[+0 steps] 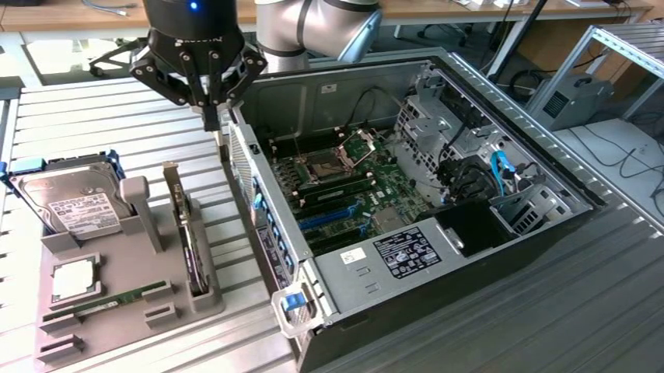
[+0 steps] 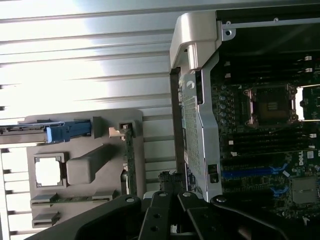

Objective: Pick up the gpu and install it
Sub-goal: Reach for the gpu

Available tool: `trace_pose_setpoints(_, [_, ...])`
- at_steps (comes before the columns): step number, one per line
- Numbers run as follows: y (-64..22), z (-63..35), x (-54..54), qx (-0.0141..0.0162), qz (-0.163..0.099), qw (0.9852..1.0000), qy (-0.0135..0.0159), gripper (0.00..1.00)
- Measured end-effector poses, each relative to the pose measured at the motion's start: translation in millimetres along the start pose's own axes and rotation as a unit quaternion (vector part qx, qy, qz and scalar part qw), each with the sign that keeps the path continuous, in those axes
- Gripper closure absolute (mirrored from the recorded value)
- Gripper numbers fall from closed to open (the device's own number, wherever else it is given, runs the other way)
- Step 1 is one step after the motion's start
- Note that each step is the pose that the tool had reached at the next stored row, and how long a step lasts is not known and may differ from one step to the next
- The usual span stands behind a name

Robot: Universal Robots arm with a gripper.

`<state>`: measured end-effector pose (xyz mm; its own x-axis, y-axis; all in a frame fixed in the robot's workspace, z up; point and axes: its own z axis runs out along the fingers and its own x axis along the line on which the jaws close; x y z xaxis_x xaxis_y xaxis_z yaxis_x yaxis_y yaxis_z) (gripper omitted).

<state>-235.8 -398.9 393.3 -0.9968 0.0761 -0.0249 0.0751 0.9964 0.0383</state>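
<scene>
Black gpu (image 1: 185, 233) stands on edge near the closed hand (image 1: 214, 124).

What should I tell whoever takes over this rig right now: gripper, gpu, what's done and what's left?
Gripper: jaws shut, holding nothing, hanging over the gap between the grey holder and the open computer case.
gpu: standing on edge in the grey holder, untouched.
Done: nothing that shows.
Left: gpu not yet picked up, not yet installed in the computer case.
</scene>
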Motion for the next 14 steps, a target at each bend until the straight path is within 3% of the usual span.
trace_pose_setpoints(14, [-0.7, -0.2, 9.7, 0.0000, 0.000, 1.0000, 0.0000, 0.89])
